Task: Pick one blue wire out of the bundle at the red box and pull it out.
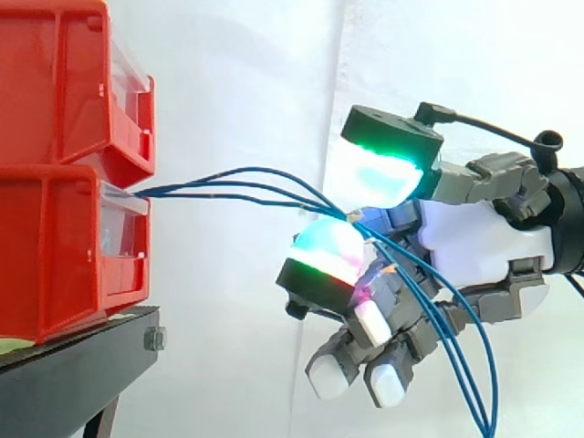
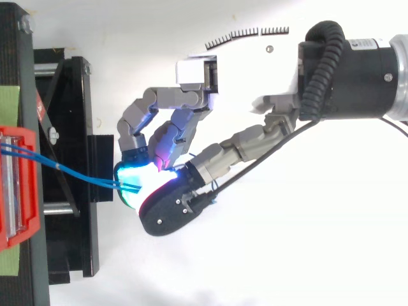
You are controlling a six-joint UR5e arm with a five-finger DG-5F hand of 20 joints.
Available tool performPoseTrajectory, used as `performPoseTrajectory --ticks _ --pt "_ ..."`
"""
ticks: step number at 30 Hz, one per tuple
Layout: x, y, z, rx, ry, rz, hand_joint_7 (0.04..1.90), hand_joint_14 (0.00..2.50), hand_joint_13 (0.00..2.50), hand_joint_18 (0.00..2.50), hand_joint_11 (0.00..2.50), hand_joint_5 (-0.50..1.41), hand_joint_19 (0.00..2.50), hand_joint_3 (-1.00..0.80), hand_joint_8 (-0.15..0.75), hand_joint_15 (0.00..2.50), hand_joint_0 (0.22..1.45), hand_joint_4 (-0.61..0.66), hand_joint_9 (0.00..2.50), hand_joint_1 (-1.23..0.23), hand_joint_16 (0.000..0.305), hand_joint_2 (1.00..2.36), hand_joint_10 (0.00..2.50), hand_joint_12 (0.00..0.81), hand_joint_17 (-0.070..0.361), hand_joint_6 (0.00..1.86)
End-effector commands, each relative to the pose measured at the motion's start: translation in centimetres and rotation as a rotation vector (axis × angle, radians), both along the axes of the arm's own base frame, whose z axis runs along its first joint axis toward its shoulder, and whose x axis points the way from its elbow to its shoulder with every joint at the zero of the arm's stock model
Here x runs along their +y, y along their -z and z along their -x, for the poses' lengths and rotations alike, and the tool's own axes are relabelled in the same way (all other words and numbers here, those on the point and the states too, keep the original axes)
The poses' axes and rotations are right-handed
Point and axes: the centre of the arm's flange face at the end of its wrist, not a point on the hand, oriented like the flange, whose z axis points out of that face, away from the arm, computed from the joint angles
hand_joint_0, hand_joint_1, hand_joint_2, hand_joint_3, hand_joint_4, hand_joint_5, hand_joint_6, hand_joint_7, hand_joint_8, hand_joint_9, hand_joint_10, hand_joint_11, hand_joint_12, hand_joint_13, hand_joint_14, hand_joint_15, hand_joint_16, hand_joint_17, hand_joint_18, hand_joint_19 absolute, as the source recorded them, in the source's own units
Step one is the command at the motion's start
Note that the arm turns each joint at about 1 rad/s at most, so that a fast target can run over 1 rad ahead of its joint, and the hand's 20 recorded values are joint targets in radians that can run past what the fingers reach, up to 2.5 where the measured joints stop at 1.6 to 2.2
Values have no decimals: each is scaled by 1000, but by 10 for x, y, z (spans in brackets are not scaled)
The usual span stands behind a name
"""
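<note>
Grasp step: my hand point(image 1: 474, 242), centre-right of frame, pinches the blue wires point(image 1: 160, 190) between two glowing pads point(image 1: 379, 173); next, single out one wire and draw it rightward, away from the lower red bin point(image 1: 55, 255) at left

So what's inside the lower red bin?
Only thin blue wires emerge at the clear front panel of the lower red plastic bin and run to the hand. Their ends and any other contents are hidden behind the red walls and the second red bin stacked above.
</note>
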Motion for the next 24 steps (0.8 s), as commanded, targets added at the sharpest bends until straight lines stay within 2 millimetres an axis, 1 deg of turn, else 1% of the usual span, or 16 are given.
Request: performPoseTrajectory --ticks 1,5,8,11,13,17,19,24 --pt "0 0 0 1 0 0 1032 14 716 734 575 -195 515 -353 350 376 566 190 881 -573 55 1012 16 435 124 924" --pt "0 0 0 1 0 0 1055 14 730 737 588 -193 512 -234 353 380 587 169 894 -671 54 1018 14 431 121 929" --pt "0 0 0 3 0 -1 1073 14 740 747 591 -193 502 -201 354 379 606 116 898 -738 53 1020 14 427 120 933" --pt "0 -1 0 3 0 -1 1080 14 740 751 589 -195 495 -200 346 380 629 90 893 -791 53 1020 17 428 119 936" --pt "0 0 1 6 0 -1 1071 14 740 750 589 -196 484 -217 346 377 645 79 888 -813 53 1020 16 426 119 937" --pt "0 1 2 15 -9 -1 1044 14 737 746 592 -201 477 -307 337 374 686 61 876 -842 52 1015 14 420 117 938" --pt "0 1 2 16 -14 -1 1083 14 736 747 590 -203 467 -356 336 372 710 73 873 -857 52 1012 14 418 117 938" --pt "0 2 3 24 -17 -2 1049 14 740 750 578 -209 456 -471 328 366 742 57 871 -844 52 1002 16 414 116 940"
